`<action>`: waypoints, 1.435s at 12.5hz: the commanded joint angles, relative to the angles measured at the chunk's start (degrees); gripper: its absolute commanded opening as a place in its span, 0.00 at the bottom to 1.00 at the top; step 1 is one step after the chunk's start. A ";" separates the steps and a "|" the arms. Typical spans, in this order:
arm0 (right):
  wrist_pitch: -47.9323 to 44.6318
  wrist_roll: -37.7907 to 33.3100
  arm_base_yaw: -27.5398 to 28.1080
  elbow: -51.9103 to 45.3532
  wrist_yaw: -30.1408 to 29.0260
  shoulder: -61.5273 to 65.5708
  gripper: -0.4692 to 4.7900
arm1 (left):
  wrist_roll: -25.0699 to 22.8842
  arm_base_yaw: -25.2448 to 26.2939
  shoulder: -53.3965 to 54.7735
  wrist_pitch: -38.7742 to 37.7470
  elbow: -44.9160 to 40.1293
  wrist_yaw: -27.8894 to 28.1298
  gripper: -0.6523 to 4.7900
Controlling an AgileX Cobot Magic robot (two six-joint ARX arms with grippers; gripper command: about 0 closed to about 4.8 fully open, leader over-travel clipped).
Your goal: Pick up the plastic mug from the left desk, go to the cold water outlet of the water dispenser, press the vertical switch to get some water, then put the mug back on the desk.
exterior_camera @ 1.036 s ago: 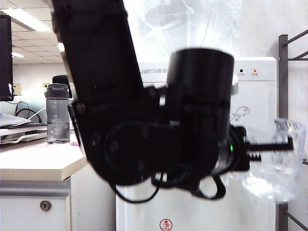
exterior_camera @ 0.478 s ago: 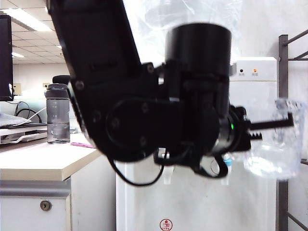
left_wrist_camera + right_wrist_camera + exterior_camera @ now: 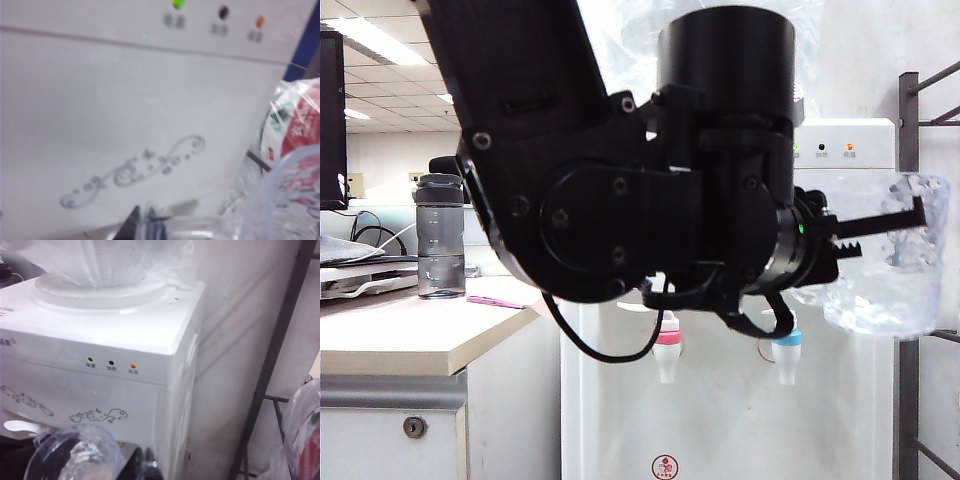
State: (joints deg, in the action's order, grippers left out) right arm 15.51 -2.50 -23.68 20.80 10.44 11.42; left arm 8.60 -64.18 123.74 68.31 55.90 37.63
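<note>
The left gripper [image 3: 880, 222] is clamping the plastic mug [image 3: 887, 262] at three o'clock, right of and above the cold water outlet [image 3: 786, 352] on the water dispenser [image 3: 720, 420]. The right gripper's [image 3: 142, 462] jaws are blurred, but shut and holding nothing.

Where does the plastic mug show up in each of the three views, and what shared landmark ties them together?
Exterior view: plastic mug at far right, held by the left gripper, above the taps.
Left wrist view: its clear rim fills the lower right corner.
Right wrist view: mug at the bottom edge, left of centre.
Shared landmark: the water dispenser's indicator lights.
</note>
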 commanded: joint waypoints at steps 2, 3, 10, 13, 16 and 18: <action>-0.70 -0.04 0.04 0.11 -0.02 0.04 0.09 | 0.20 -0.15 -1.66 2.12 0.22 0.31 0.12; -0.70 -0.04 0.02 0.11 -0.02 0.04 0.09 | 0.17 -0.15 -1.86 2.27 0.22 0.31 0.12; -0.70 -0.04 -0.02 0.11 -0.02 0.04 0.09 | -0.63 -0.15 -3.08 2.14 0.22 0.17 0.12; -0.72 -0.04 -0.02 0.11 -0.02 0.04 0.09 | -0.70 -0.07 -3.37 2.16 0.22 1.36 0.12; -0.70 -0.04 -0.02 0.11 -0.02 0.04 0.09 | -1.38 -0.11 -3.67 2.27 0.22 0.96 0.12; -0.70 -0.04 -0.02 0.11 -0.02 0.04 0.09 | -2.40 -0.09 -3.72 3.21 0.22 1.18 0.12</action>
State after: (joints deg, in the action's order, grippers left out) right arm 15.55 -2.52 -23.70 20.80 10.41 11.42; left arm 6.70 -64.18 120.79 68.38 55.86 38.76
